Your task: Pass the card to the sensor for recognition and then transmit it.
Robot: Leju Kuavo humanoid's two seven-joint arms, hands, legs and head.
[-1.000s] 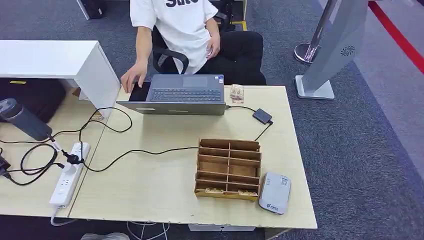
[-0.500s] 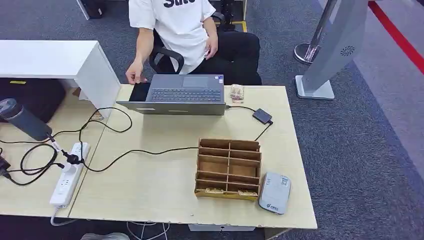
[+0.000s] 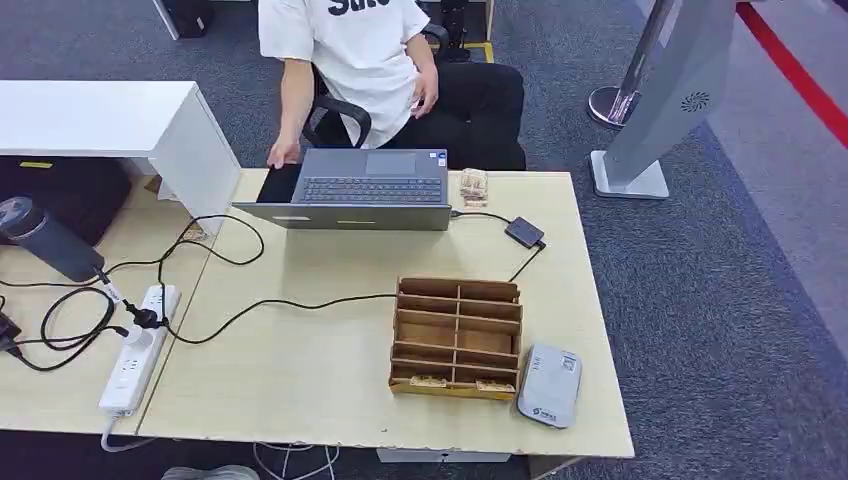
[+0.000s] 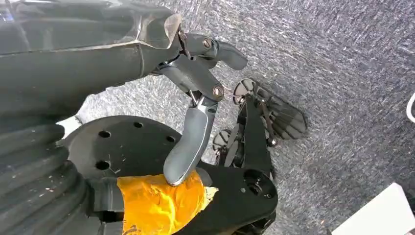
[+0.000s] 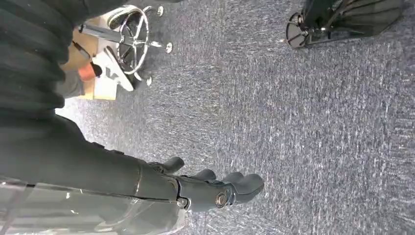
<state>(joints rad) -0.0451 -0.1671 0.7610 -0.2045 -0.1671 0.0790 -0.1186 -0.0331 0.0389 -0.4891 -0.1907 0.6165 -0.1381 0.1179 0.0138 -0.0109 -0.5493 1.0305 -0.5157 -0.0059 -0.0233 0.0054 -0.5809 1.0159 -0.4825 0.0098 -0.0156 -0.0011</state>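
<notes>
Hands hang low over grey carpet, well away from the bench point(image 3: 300, 400). Seen from the left wrist, the left hand point(image 4: 195, 98) holds nothing: its thumb points down and its darker fingers point(image 4: 230, 51) stretch out apart from it. Seen from the right wrist, the right hand point(image 5: 210, 188) is likewise without a load, its fingers point(image 5: 247, 183) lying side by side, loosely extended and only slightly bent.

Up on the bench, far from both hands, a wooden divided organiser point(image 3: 458, 338) stands near the robot's edge. Cards point(image 3: 455, 383) lie in its nearest row of compartments. A grey sensor point(image 3: 550, 385) rests just beside the organiser, on its right. Beyond the organiser sits an open laptop point(image 3: 360, 190), with a small dark adapter point(image 3: 524, 232) to its right, cabled. A person in a white shirt point(image 3: 345, 50) sits behind the laptop, one hand point(image 3: 283, 152) by its corner. A power strip point(image 3: 135, 350) lies on the left with black cables.
</notes>
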